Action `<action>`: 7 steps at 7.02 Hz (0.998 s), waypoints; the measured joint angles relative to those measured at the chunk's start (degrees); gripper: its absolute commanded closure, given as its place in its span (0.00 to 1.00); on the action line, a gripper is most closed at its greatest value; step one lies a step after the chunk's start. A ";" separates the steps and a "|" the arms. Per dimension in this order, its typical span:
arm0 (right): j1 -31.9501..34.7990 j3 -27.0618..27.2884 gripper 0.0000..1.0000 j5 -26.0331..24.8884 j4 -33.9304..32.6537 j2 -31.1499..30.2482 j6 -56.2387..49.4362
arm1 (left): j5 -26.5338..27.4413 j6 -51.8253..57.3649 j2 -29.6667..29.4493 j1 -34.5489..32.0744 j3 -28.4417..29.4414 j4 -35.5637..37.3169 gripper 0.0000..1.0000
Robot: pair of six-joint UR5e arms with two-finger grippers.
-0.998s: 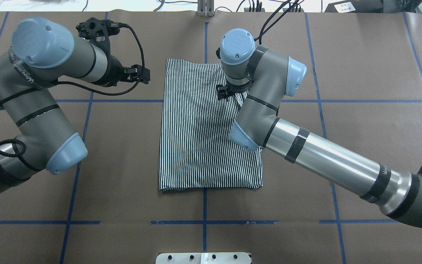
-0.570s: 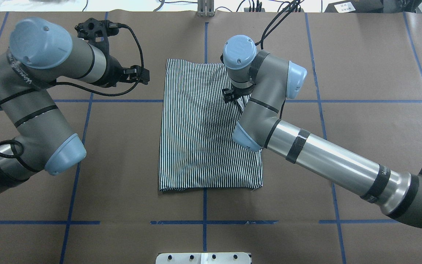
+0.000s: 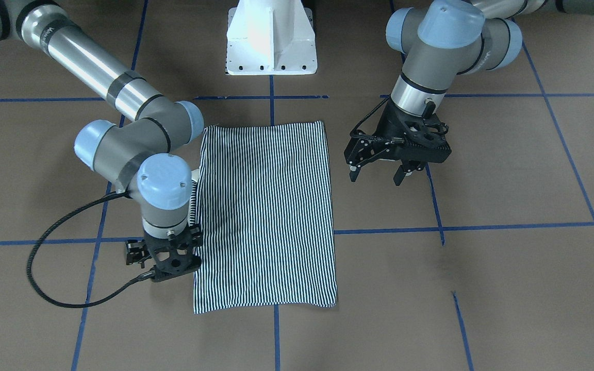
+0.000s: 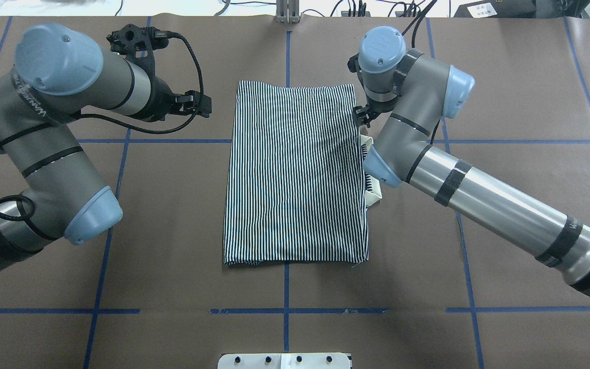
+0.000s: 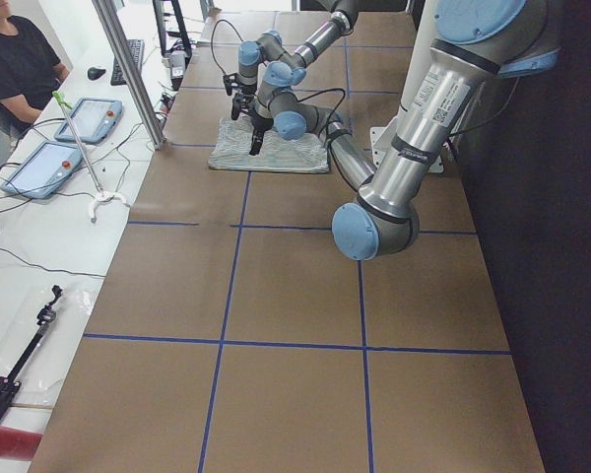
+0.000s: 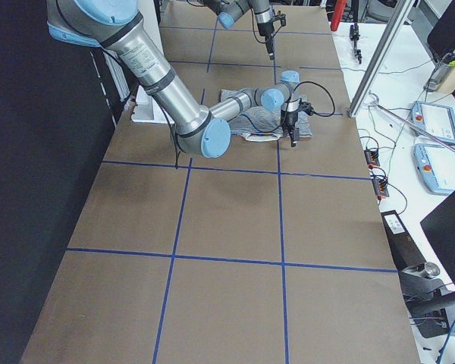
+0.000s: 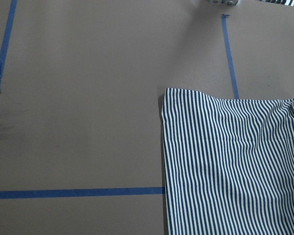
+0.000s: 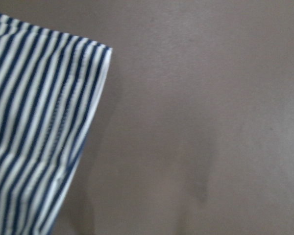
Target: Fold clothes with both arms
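Note:
The striped polo shirt (image 4: 295, 174) lies folded into a flat rectangle at the table's middle; it also shows in the front view (image 3: 266, 216). A bit of cream collar (image 4: 374, 197) pokes out at its right edge. My right gripper (image 4: 361, 115) points down at the shirt's far right edge, and in the front view (image 3: 165, 260) its fingers show below the wrist. The right wrist view shows only a shirt corner (image 8: 39, 122) flat on the table. My left gripper (image 3: 378, 175) hangs open and empty, left of the shirt. The left wrist view shows a shirt corner (image 7: 235, 161).
The table is covered in brown paper with blue tape grid lines (image 4: 286, 307). The white pedestal base (image 3: 271, 36) stands at the robot's edge. An operator (image 5: 20, 59) and tablets sit beyond the far edge.
My right gripper has moved from over the shirt's far middle out to its far right edge. The shirt's far right part now lies uncovered and flat. The left arm barely moved.

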 measured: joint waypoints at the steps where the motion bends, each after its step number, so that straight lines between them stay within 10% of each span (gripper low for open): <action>1: 1.30 0.57 0.00 1.22 0.02 -0.15 -1.43 | 0.00 -0.02 -0.01 0.00 0.05 0.02 0.00; 5: 2.22 9.76 0.00 11.94 -0.67 -2.57 5.79 | -5.47 -13.85 0.20 2.97 -1.16 2.75 0.00; 7: 2.07 17.90 0.00 14.80 -0.78 -7.92 11.74 | 0.71 -32.35 0.11 14.77 -2.42 7.84 0.01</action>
